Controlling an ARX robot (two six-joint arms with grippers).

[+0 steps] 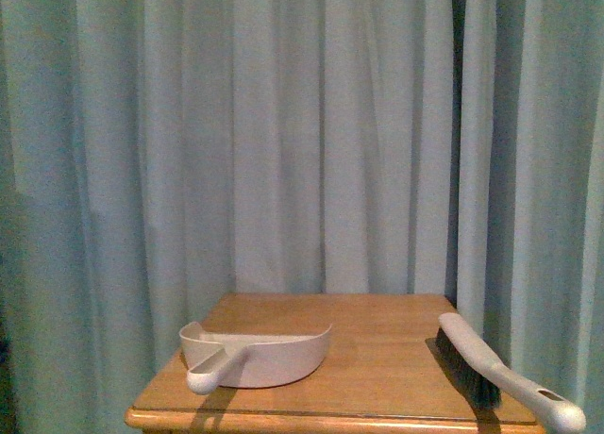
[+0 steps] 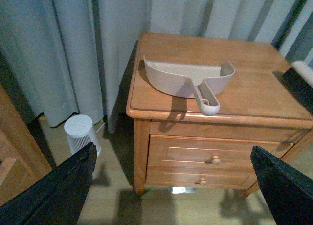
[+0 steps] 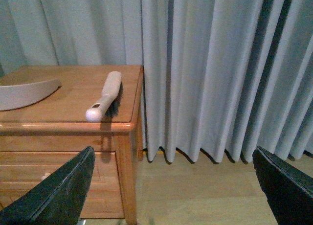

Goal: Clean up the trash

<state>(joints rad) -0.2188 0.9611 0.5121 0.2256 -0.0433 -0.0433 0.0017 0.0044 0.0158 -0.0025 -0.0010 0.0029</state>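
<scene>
Jaws on both arms are seen spread wide, with nothing held between them. The left gripper point(image 2: 172, 154) is poised off the front-left corner of the wooden nightstand point(image 1: 377, 354), and the right gripper point(image 3: 173, 154) off its right side. Neither is touching anything.

A small pale piece, likely the trash, is seen on the floor at the foot of the nightstand, below the drawers.

Only two tools are seen on the top. The dustpan point(image 1: 269, 357) is set on the left half, with its handle pointed at the front edge. The brush point(image 1: 491, 363) is laid along the right edge, its long axis run back to front and its handle past the front corner. By position, the dustpan is judged nearer the left arm and the brush nearer the right.
</scene>
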